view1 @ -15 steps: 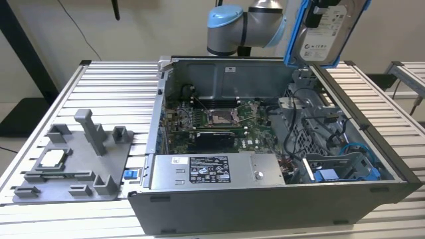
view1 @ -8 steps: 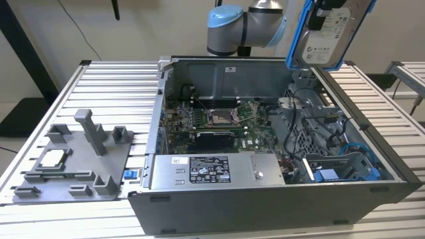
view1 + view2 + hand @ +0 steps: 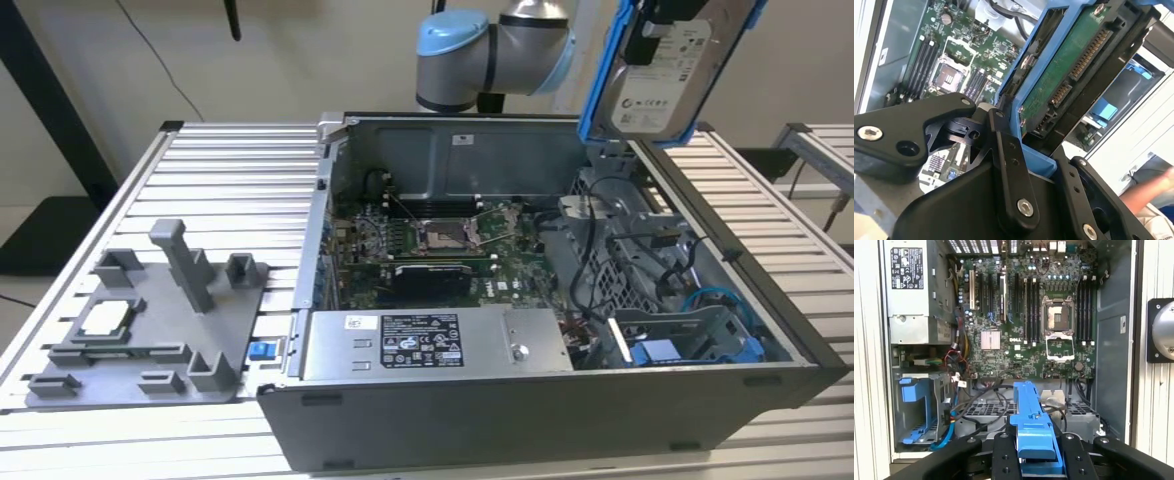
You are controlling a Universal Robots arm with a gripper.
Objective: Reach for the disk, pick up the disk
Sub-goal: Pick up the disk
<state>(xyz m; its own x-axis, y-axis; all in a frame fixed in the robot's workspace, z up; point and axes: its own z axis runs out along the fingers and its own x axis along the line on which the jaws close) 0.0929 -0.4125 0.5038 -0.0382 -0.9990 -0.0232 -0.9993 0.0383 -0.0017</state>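
Black gripper [image 3: 1019, 150] links fill the foreground of the second wrist view, the jaws closed on the disk [image 3: 1064, 75], whose green circuit-board underside and row of connector pins face the camera inside a bright blue plastic bracket [image 3: 1013, 82]. Seen from the exterior view, the disk [image 3: 663, 70] hangs in the air above the far corner of the open computer case [image 3: 534, 420], on the exterior view's right, clear of the chassis and nearly upright, its silver-grey face and white printed label with black marks turned outward and the blue frame running down its edge. In the first wrist view the bracket's blue edge [image 3: 1030, 425] stands between the black fingers [image 3: 1004, 455], directly over the case interior.

The grey-and-blue robot arm [image 3: 494, 50] reaches in from behind the case at the top of the exterior view, its wrist raised above the case's rear wall.

Below the lifted drive lie the green motherboard [image 3: 1024, 325] with its bare processor socket [image 3: 1058, 320], the silver power supply [image 3: 434, 345] and a blue drive caddy [image 3: 916, 410] in its bay among loose cables. Beside the case, on the exterior view's left, a grey fixture tray [image 3: 147, 330] sits on the ribbed metal table [image 3: 227, 170], carrying a small square silver chip [image 3: 104, 318].
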